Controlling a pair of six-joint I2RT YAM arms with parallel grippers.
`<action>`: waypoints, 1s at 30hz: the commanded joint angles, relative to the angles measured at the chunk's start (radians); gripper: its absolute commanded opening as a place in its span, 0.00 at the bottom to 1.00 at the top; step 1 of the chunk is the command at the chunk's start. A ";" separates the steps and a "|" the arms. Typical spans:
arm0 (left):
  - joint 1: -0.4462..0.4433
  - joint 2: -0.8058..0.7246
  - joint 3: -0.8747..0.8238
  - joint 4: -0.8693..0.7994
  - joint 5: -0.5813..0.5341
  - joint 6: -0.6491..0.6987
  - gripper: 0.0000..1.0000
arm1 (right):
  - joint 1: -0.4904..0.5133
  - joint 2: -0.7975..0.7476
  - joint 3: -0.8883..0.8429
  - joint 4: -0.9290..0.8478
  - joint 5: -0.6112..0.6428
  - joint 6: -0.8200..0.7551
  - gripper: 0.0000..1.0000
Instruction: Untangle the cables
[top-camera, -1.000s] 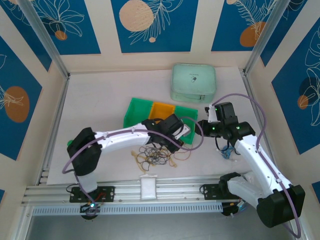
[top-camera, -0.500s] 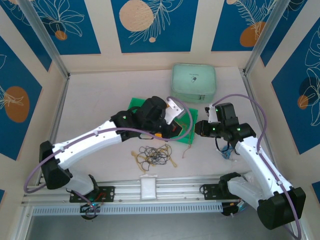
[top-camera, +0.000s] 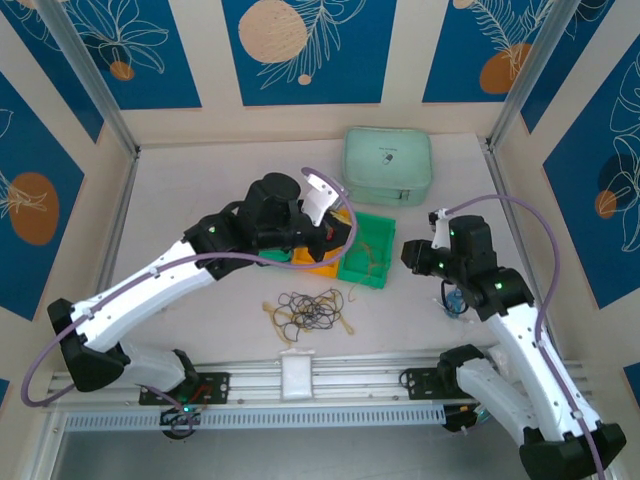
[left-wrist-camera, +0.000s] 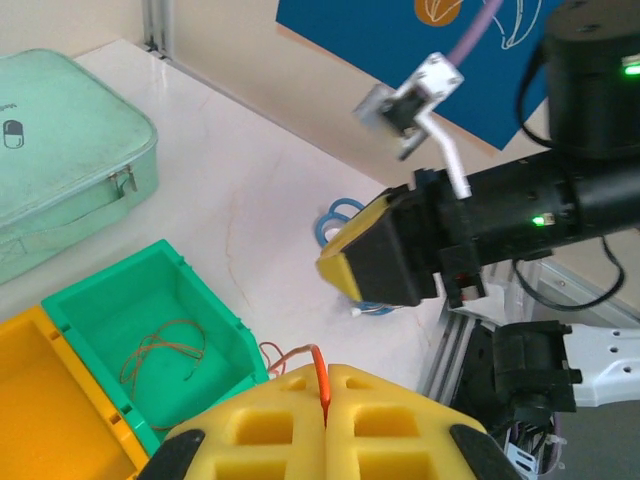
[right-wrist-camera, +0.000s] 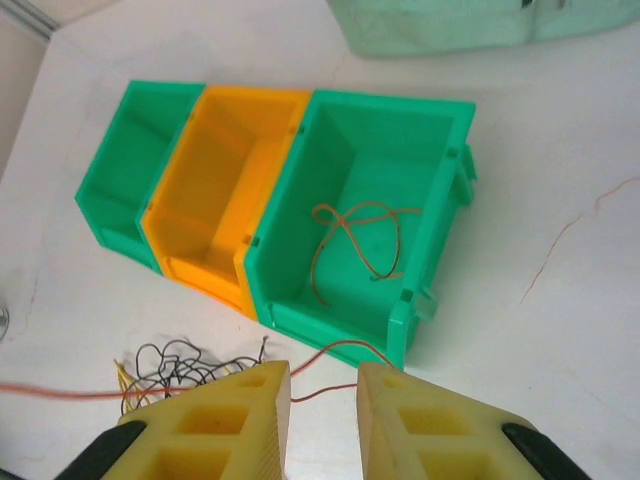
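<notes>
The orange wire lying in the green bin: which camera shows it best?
The right wrist view: it looks down into the green bin, so the orange wire shows whole and sharp. The left wrist view gives it slanted; the top view, a faint squiggle.

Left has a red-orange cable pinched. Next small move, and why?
Probably carry the left gripper over the green bin and open it there. It is shut on the red-orange cable beside the bin, and a second red-orange cable lies in that bin, so sorting by colour seems intended.
</notes>
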 joint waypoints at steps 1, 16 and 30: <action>0.018 0.017 0.058 0.020 -0.007 0.012 0.00 | -0.003 -0.024 -0.012 0.013 0.038 0.017 0.25; 0.036 0.062 0.191 -0.011 0.070 0.044 0.00 | 0.001 0.075 -0.114 0.069 -0.135 0.037 0.29; 0.047 0.122 0.164 0.005 0.103 0.017 0.00 | -0.004 0.151 -0.233 0.096 -0.223 0.208 0.32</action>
